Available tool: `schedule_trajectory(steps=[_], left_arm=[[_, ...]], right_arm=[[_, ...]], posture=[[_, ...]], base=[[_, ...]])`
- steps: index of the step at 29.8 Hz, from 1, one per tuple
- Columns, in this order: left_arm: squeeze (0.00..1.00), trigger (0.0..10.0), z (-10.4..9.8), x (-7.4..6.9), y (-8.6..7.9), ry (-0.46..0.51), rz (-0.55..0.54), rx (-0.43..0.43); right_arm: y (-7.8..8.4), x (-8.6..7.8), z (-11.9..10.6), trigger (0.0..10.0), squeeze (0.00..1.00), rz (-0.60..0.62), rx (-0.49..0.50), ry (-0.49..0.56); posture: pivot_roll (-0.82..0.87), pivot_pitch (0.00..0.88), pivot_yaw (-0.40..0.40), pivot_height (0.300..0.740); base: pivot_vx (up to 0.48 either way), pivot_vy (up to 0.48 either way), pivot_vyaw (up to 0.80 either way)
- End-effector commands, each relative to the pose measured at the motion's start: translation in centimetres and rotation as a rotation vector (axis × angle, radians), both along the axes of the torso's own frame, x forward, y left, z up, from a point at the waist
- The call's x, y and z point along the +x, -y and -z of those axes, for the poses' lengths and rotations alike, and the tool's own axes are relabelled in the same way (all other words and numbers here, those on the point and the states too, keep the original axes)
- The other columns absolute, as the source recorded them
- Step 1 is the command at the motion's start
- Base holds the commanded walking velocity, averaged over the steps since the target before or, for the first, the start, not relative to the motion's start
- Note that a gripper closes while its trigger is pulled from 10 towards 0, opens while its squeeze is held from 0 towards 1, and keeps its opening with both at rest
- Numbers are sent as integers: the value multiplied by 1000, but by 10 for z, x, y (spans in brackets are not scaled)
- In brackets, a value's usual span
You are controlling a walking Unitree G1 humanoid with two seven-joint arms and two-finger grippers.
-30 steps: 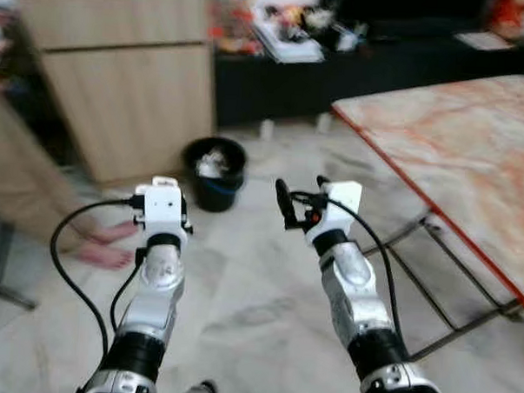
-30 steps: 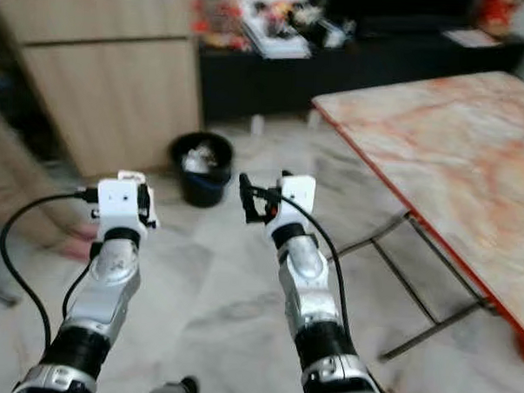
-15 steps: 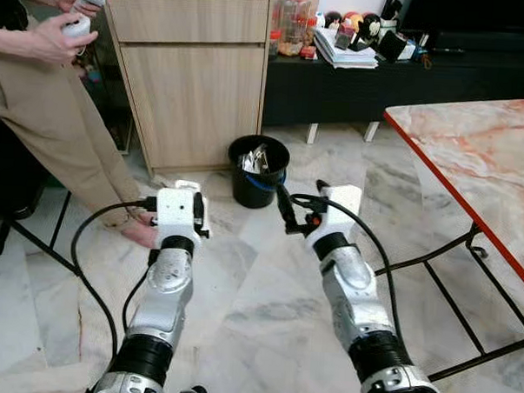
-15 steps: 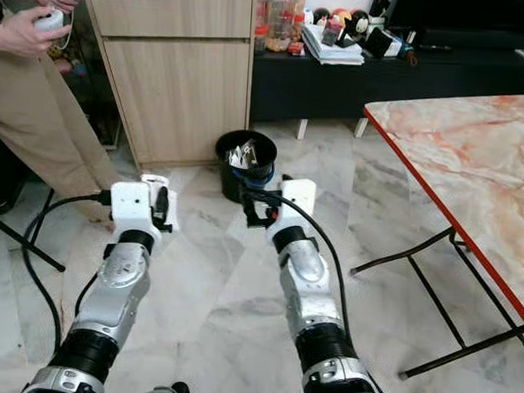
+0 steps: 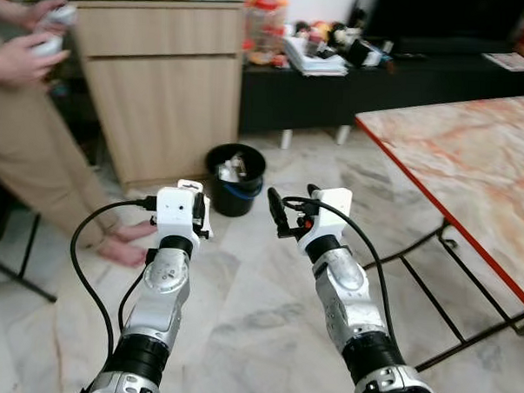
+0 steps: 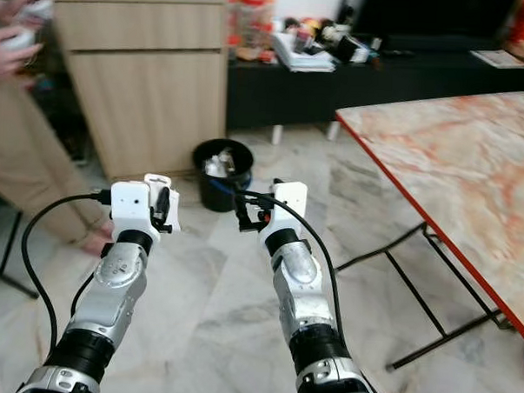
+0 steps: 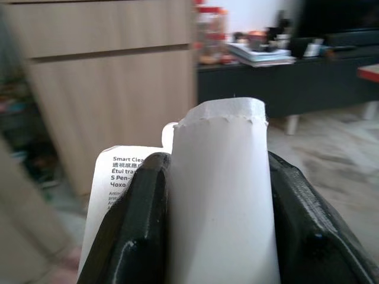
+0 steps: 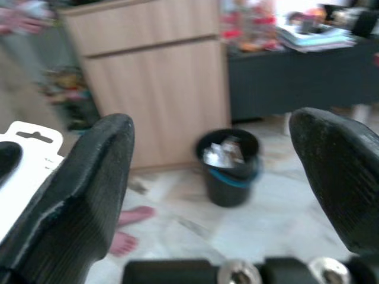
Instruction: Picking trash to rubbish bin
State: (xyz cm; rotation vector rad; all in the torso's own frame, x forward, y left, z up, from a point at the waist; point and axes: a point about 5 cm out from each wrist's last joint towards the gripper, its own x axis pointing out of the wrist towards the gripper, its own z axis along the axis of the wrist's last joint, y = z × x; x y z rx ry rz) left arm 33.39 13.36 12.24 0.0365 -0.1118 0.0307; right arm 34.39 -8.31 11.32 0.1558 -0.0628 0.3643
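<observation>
A black rubbish bin (image 5: 235, 178) with a blue band stands on the marble floor by the wooden cabinet, with crumpled trash inside. Both arms are raised in front of me, short of the bin. My left gripper (image 5: 196, 213) is shut on a white cardboard package (image 7: 216, 207) with a printed hang tag (image 7: 118, 177), pinched between its black fingers (image 7: 142, 225). To its right, my right gripper (image 5: 292, 206) is open with nothing between its fingers (image 8: 89, 177); the bin (image 8: 228, 165) lies ahead of it.
A person in beige trousers (image 5: 29, 160) stands barefoot at the left, holding controllers. The wooden cabinet (image 5: 162, 96) is behind the bin. A low black bench (image 5: 363, 79) with clutter runs along the back. A marble-topped, red-edged table (image 5: 472, 162) on metal legs is at the right.
The camera has swung, so the whole scene shifts in the picture. Both arms have shifted and turned a little, still raised; the left stays shut on the package and the right stays open.
</observation>
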Motion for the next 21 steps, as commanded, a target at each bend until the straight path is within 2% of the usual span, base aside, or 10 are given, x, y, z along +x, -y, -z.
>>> schedule_trajectory(steps=[1, 8, 14, 18, 21], left_arm=[[0, 10000, 11, -1, 5, -46, 23, -7], [0, 10000, 15, -4, 3, -57, 27, 1], [0, 10000, 14, -3, 3, -52, 28, 0], [0, 10000, 14, -2, 4, -50, 31, 1], [0, 10000, 14, -2, 3, -52, 32, 3]], right_arm=[[4, -1, 5, 10000, 0, 6, -7, -17], [7, -4, 14, 10000, 0, 8, -18, -52], [7, -3, 12, 10000, 0, 4, -59, -29], [3, -4, 8, 10000, 0, -26, -64, 2], [1, -4, 9, 10000, 0, -22, -39, -11]], posture=[[13, 88, -78, 740], [17, 103, -76, 740], [19, 113, -77, 740], [19, 117, -77, 740], [21, 116, -77, 740]], base=[[480, 0, 0], [480, 0, 0], [480, 0, 0], [480, 0, 745], [480, 0, 279]])
